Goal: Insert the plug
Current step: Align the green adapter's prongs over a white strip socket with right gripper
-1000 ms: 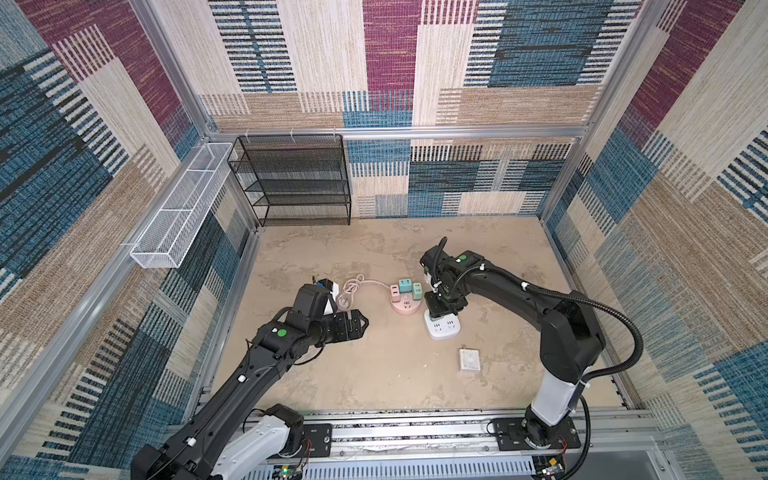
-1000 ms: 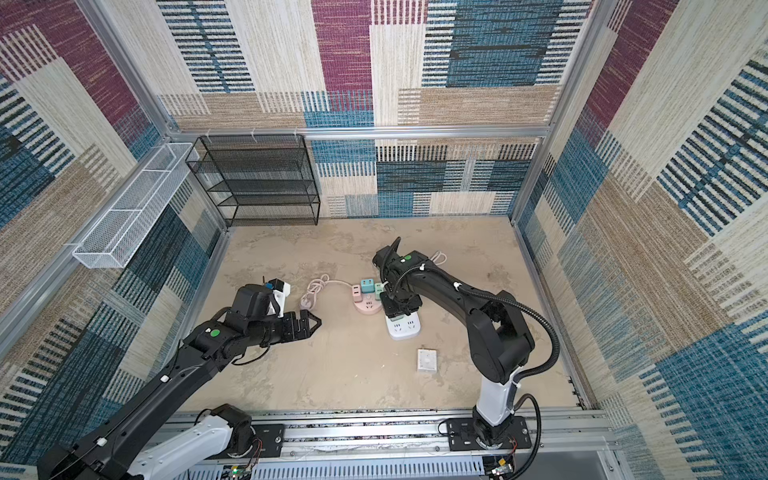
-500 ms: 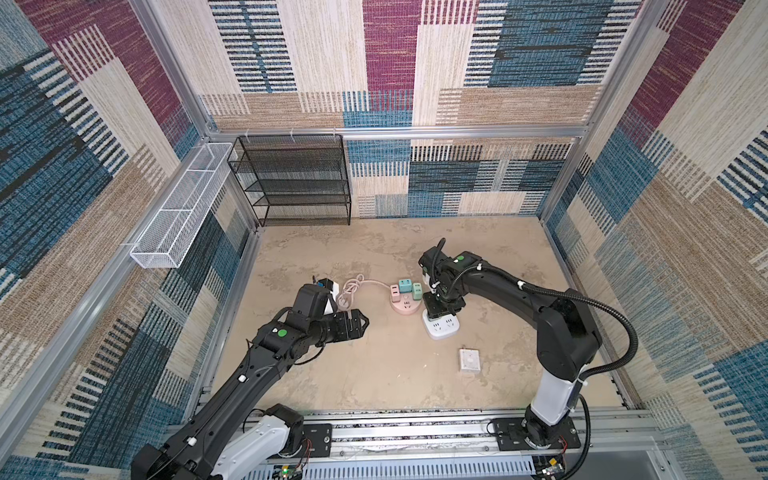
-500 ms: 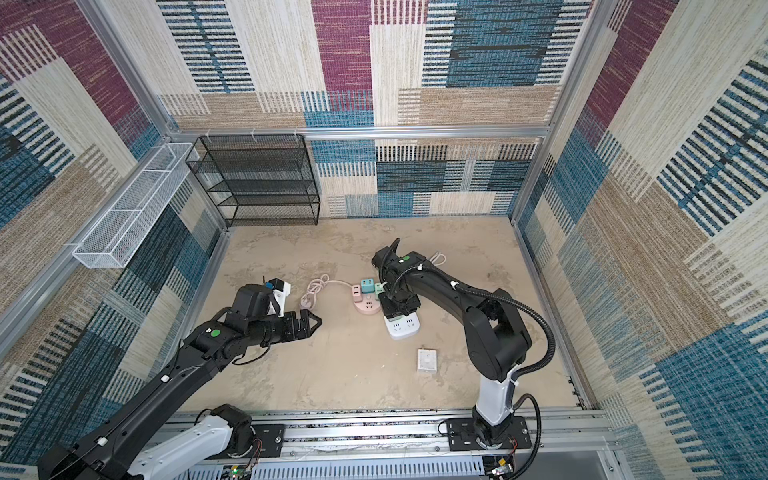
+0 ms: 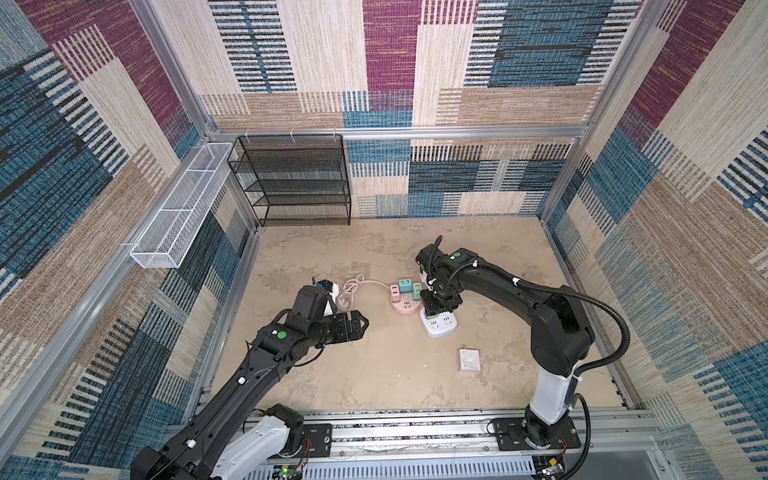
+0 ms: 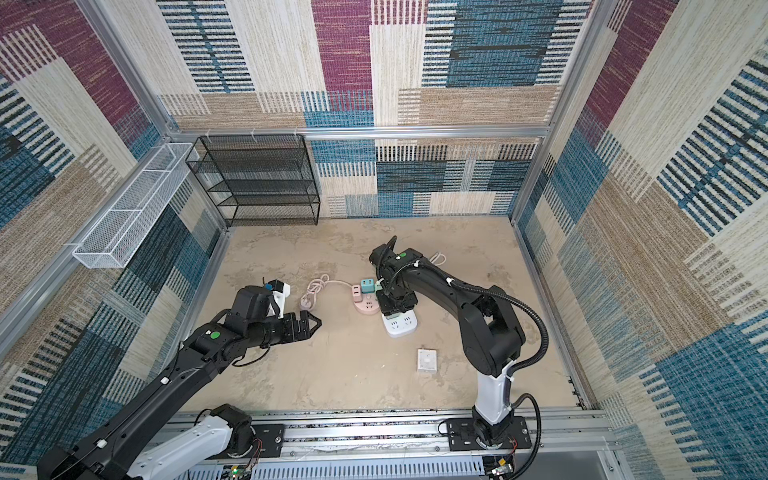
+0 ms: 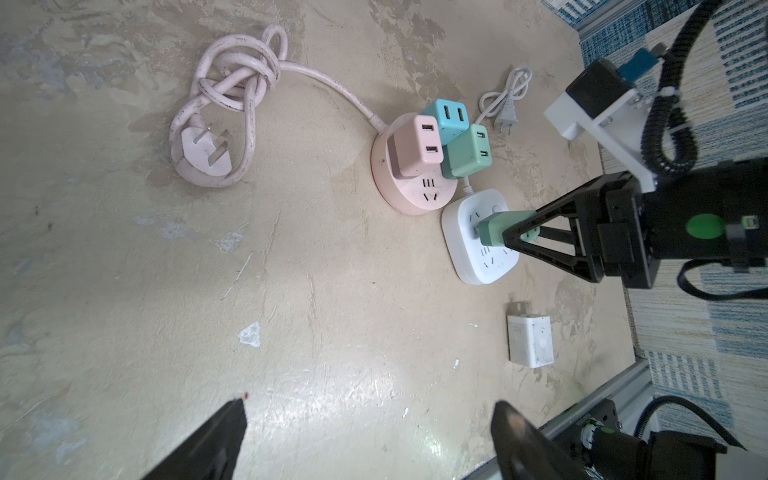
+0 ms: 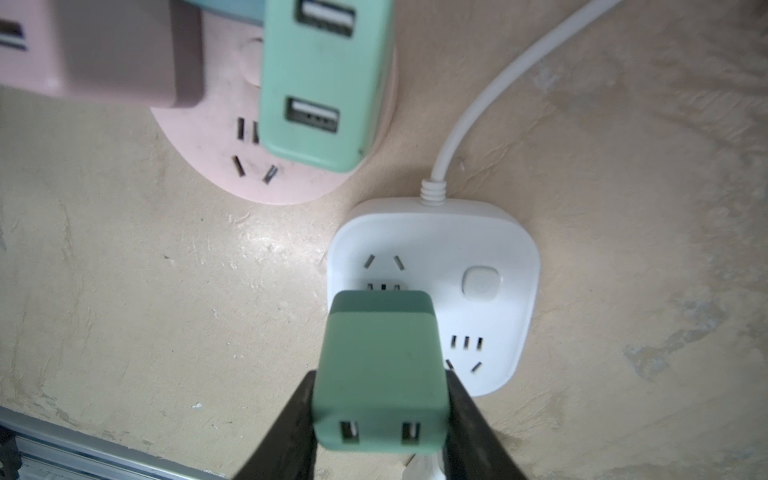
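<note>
Fingers (image 8: 286, 432) of the right gripper (image 8: 380, 376) are seen clamped on both sides of the dark green plug (image 8: 378, 353), with its two USB ports turned toward the wrist camera. So the plug is held nose-first right at the white power strip (image 8: 440, 232), lined up with the socket nearest the strip's cord end, next to the round button (image 8: 480, 284). A bit of metal is glimpsed at the plug's front edge right by the slots, but whether the prongs are actually in can't be told, tbh.

Just beside the white strip, the round pink strip (image 7: 409, 197) is parked, and three cube adapters are plugged into it: pink (image 7: 415, 145), blue (image 7: 446, 114) and mint (image 7: 467, 156). Its pink cord (image 7: 237, 83) is knotted up and ends in a three-pin plug (image 7: 201, 151) laid flat. A thin white cable (image 7: 505, 99) is coiled near the adapters. A small white charger (image 7: 531, 340) is left lying on the surface (image 5: 374, 386), apart from the white strip.

The left gripper (image 5: 360, 323) is held above bare surface with its fingers (image 7: 216, 440) spread wide apart, well away from both strips.

Farther out, a black mesh shelf (image 5: 291, 178) is stood against the back wall and a white wire basket (image 5: 178, 216) is hung on the side wall.
</note>
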Robot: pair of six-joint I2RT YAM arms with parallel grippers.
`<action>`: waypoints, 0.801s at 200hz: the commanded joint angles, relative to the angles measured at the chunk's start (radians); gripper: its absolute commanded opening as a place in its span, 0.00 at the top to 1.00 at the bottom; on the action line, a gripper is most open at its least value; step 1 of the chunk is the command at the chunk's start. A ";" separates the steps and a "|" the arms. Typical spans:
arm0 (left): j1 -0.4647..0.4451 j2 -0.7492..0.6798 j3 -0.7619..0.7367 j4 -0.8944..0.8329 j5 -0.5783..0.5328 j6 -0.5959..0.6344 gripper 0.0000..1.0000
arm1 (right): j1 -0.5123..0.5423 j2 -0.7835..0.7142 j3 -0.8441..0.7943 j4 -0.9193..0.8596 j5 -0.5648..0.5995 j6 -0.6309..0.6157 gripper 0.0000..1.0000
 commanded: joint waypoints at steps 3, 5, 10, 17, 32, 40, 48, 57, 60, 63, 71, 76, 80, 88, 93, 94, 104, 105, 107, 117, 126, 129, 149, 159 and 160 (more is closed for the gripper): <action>0.001 0.000 -0.003 0.014 0.003 0.010 0.03 | -0.001 0.032 0.022 -0.026 0.001 -0.013 1.00; 0.000 -0.001 -0.003 0.015 0.003 0.009 0.03 | -0.001 0.035 0.024 -0.027 0.002 -0.014 1.00; 0.000 -0.002 -0.004 0.016 0.003 0.010 0.03 | -0.001 0.041 0.032 -0.033 0.002 -0.016 1.00; 0.000 0.001 -0.005 0.017 0.005 0.010 0.03 | -0.001 0.050 0.046 -0.040 0.002 -0.018 1.00; 0.000 0.002 -0.005 0.019 0.005 0.009 0.03 | -0.001 0.069 0.068 -0.049 -0.011 -0.022 1.00; 0.001 0.001 -0.007 0.019 0.005 0.009 0.03 | -0.001 0.082 0.078 -0.054 -0.018 -0.025 1.00; 0.000 0.001 -0.009 0.023 0.005 0.007 0.03 | -0.001 0.094 0.086 -0.062 -0.020 -0.027 1.00; 0.000 -0.001 -0.010 0.025 0.005 0.005 0.03 | -0.001 0.105 0.086 -0.064 -0.018 -0.029 1.00; 0.000 0.000 -0.010 0.025 0.006 0.004 0.03 | -0.001 0.107 0.086 -0.066 -0.018 -0.029 1.00; 0.001 -0.001 -0.011 0.027 0.006 0.004 0.03 | -0.001 0.111 0.099 -0.066 -0.018 -0.030 1.00; 0.001 -0.002 -0.014 0.030 0.008 0.004 0.03 | -0.001 0.120 0.117 -0.069 -0.019 -0.033 1.00; 0.000 0.000 -0.015 0.031 0.009 0.004 0.03 | -0.001 0.126 0.123 -0.072 -0.017 -0.033 1.00; 0.000 0.001 -0.015 0.031 0.009 0.004 0.03 | -0.001 0.131 0.125 -0.073 -0.017 -0.033 1.00; 0.000 0.002 -0.015 0.032 0.010 0.004 0.03 | -0.001 0.142 0.131 -0.074 -0.020 -0.037 1.00; 0.000 0.002 -0.015 0.032 0.011 0.004 0.03 | -0.001 0.148 0.133 -0.076 -0.021 -0.040 1.00; 0.000 0.003 -0.015 0.032 0.011 0.004 0.03 | -0.001 0.148 0.134 -0.077 -0.021 -0.040 1.00; 0.000 0.002 -0.016 0.032 0.012 0.003 0.03 | -0.001 0.164 0.143 -0.080 -0.018 -0.042 1.00; 0.001 0.002 -0.016 0.032 0.012 0.003 0.03 | -0.002 0.165 0.143 -0.080 -0.017 -0.043 1.00; 0.000 0.003 -0.016 0.032 0.012 0.003 0.03 | -0.002 0.169 0.144 -0.079 -0.018 -0.044 1.00; 0.000 0.002 -0.019 0.033 0.014 0.000 0.03 | -0.003 0.183 0.148 -0.079 -0.022 -0.048 1.00; 0.000 0.002 -0.021 0.037 0.015 0.000 0.03 | -0.003 0.196 0.150 -0.073 -0.033 -0.053 1.00; 0.001 0.003 -0.021 0.039 0.016 0.000 0.03 | -0.005 0.202 0.149 -0.070 -0.036 -0.055 1.00; 0.001 0.007 -0.024 0.041 0.019 -0.003 0.03 | -0.007 0.223 0.141 -0.054 -0.041 -0.054 1.00; 0.000 0.008 -0.025 0.041 0.020 -0.002 0.03 | -0.010 0.220 0.126 -0.035 -0.049 -0.052 1.00; 0.000 0.008 -0.024 0.040 0.020 -0.002 0.03 | -0.010 0.221 0.125 -0.033 -0.049 -0.051 1.00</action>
